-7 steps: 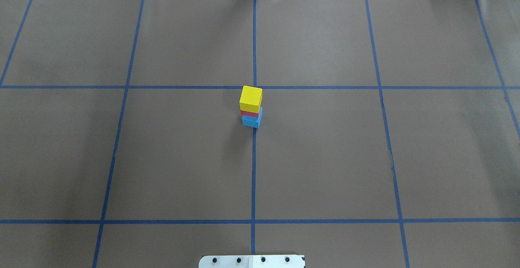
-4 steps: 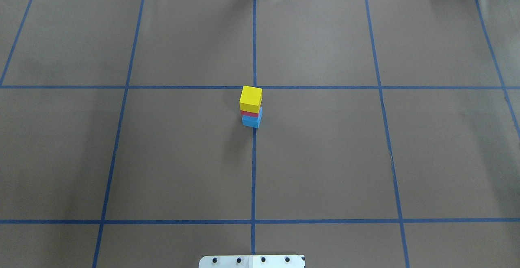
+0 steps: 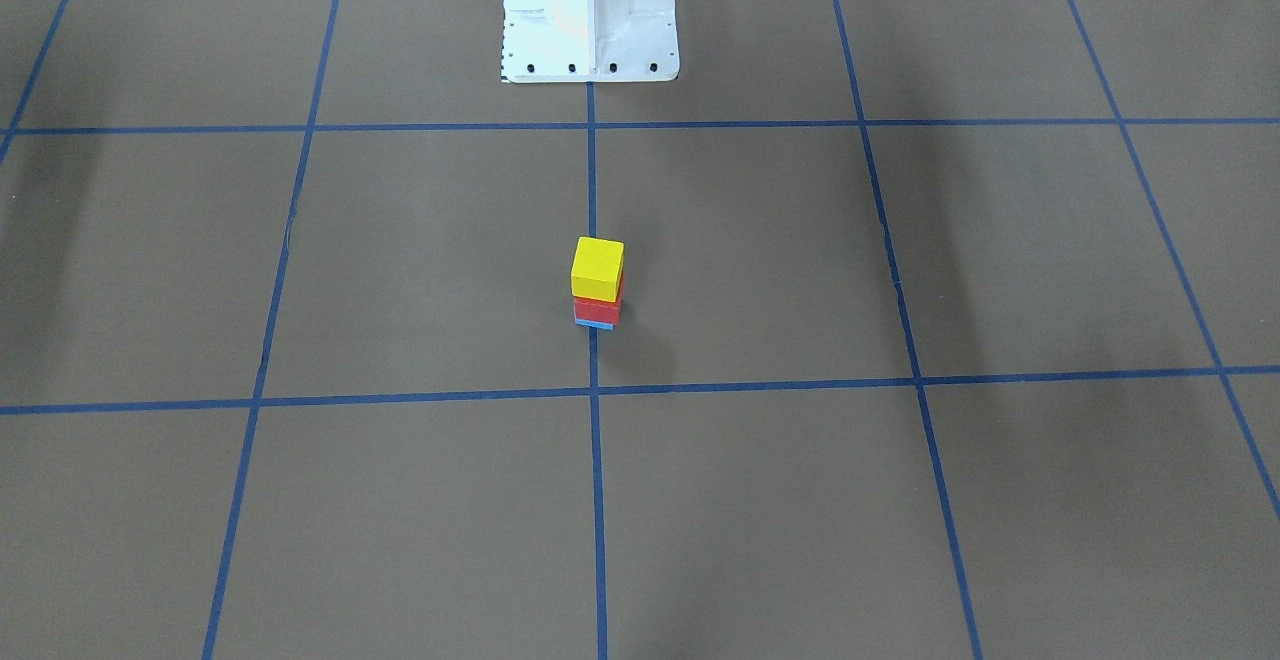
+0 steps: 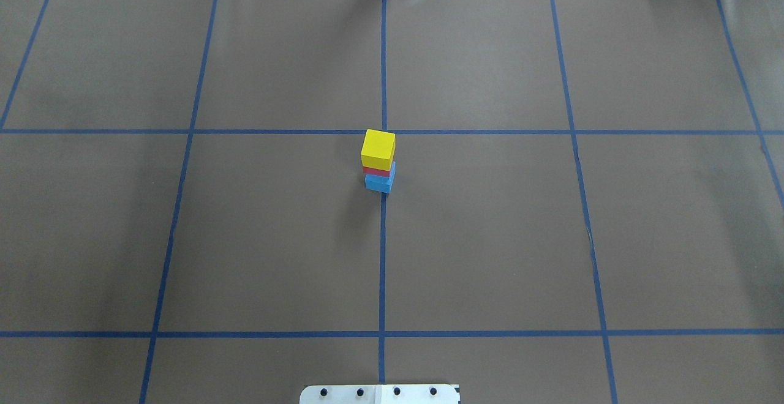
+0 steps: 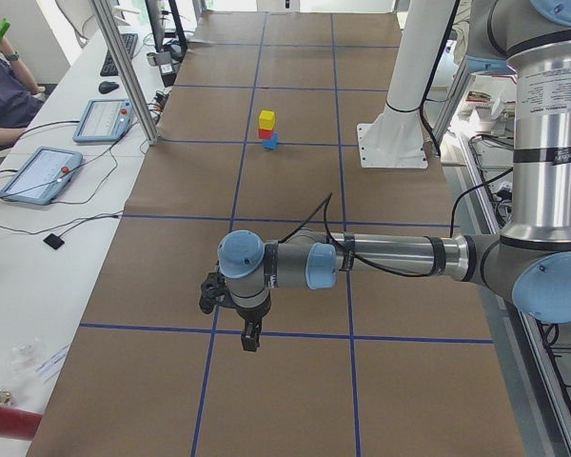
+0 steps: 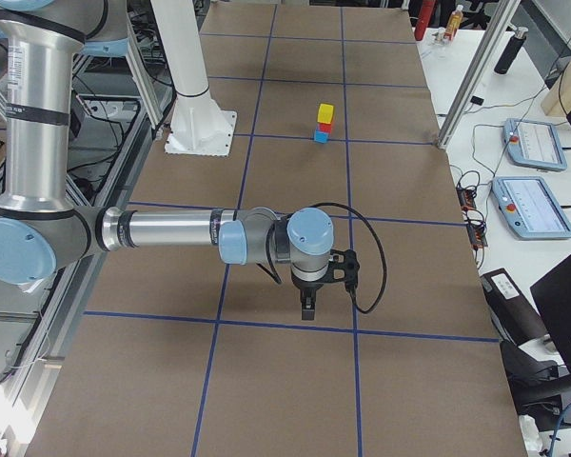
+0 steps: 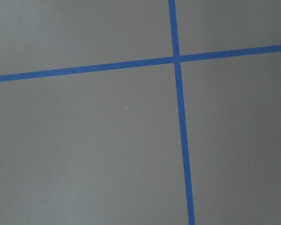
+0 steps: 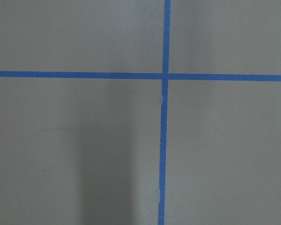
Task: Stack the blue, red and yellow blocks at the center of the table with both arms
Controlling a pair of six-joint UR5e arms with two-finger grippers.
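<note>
Blocks (image 4: 377, 170) are up in one tower at the centre of the surface (image 4: 490, 239)!

Over on the left, the left arm (image 5: 390, 257) lies stretched out low, well apart from the tower, its wrist turned down over a tape line (image 5: 295, 332). The left jaws show only in the side view, small and dark, but they are wide apart. That arm's wrist camera looks straight down on bare surface and a tape crossing (image 7: 176, 59).

Now the middle. The yellow block (image 4: 378, 149) is on top, the red block (image 4: 375, 172) sits under it, and the blue block (image 4: 380, 183) is at the bottom, resting on the surface. The tower stands upright and free on the middle line, just on the robot's side of a grid crossing (image 4: 384, 131). From overhead a sliver of blue shows past the red's right edge, so the bottom one is not quite flush. The white pedestal (image 3: 588, 15) stands on that same line at the robot's edge.

And the right: the right arm (image 6: 171, 231) is laid out low too, well apart from the tower, with a black cable (image 6: 366, 252) looping off its wrist. The right jaws point down, seen only side-on, and whether they are apart or together cannot be told. Its camera looks at bare surface and another crossing (image 8: 165, 75).
</note>
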